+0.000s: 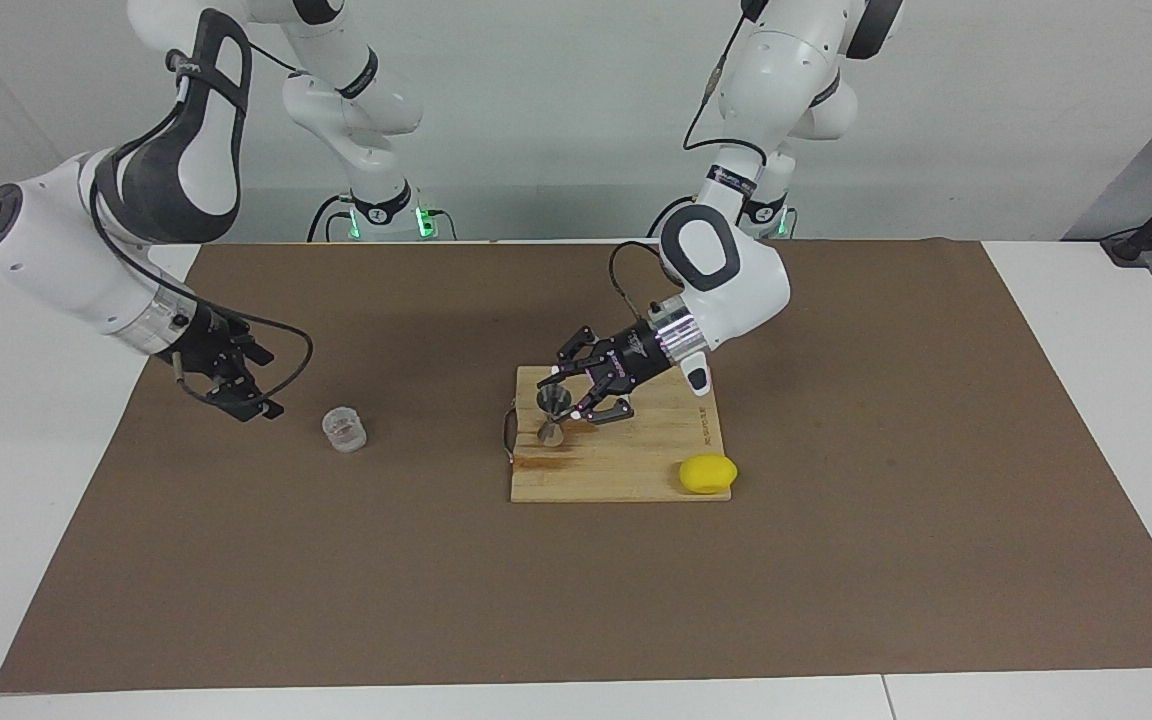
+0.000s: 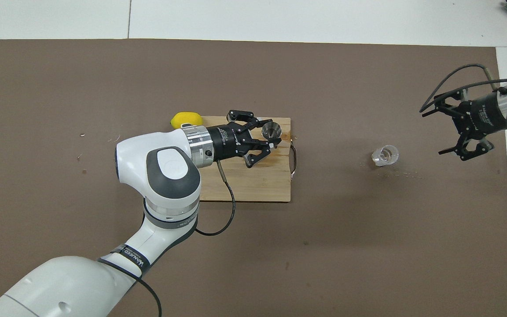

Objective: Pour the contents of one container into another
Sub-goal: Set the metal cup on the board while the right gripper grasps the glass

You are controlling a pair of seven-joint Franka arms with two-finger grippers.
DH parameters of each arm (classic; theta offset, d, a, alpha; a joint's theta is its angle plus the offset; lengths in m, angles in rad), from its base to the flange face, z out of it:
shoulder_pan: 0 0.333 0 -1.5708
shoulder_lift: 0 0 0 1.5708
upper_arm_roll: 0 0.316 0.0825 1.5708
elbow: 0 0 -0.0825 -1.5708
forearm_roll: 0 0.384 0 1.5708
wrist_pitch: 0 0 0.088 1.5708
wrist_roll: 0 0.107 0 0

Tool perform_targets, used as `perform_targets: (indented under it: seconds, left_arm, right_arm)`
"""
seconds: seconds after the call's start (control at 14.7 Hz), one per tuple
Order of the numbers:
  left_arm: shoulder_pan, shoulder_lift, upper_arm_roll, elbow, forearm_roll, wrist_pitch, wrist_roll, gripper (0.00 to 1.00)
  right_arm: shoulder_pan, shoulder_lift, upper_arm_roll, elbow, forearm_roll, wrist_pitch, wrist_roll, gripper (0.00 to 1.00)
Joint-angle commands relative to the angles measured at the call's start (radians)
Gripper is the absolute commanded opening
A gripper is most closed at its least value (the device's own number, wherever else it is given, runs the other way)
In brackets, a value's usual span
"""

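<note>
The steel jigger [image 1: 551,414] [image 2: 272,130] is upright, held at its waist by my left gripper [image 1: 568,398] [image 2: 268,134], which is shut on it. It hangs low over the wooden cutting board [image 1: 626,462] [image 2: 253,185], at the board's end toward the right arm; I cannot tell whether its foot touches the wood. The clear glass cup [image 1: 344,428] [image 2: 384,155] stands on the brown mat between the board and my right gripper [image 1: 252,404] [image 2: 432,131]. That gripper is open, well above the mat beside the cup and apart from it.
A yellow lemon [image 1: 707,473] [image 2: 186,119] lies on the board's corner farthest from the robots, toward the left arm's end. A metal handle [image 1: 508,435] [image 2: 295,160] sticks out of the board toward the cup. A brown stain marks the wood under the jigger.
</note>
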Motion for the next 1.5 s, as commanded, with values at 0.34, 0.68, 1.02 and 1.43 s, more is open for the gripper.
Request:
perform_targets:
  seconds: [0.34, 0.68, 1.02, 1.43]
  left_arm:
    - [-0.053, 0.047, 0.018, 0.027, -0.023, 0.064, -0.003, 0.00]
    - [-0.054, 0.048, 0.019, 0.026, -0.018, 0.067, -0.003, 0.00]
    - [-0.053, 0.048, 0.023, 0.026, -0.014, 0.069, -0.004, 0.68]
    - [-0.048, 0.048, 0.021, 0.026, -0.014, 0.073, -0.004, 1.00]
  right_arm:
    - [-0.048, 0.048, 0.005, -0.133, 0.148, 0.178, 0.077, 1.00]
    - [-0.074, 0.139, 0.005, -0.136, 0.256, 0.184, -0.022, 1.00]
    - [-0.077, 0.171, 0.007, -0.179, 0.334, 0.187, -0.110, 1.00]
    - [-0.069, 0.160, 0.007, -0.268, 0.400, 0.250, -0.181, 1.00]
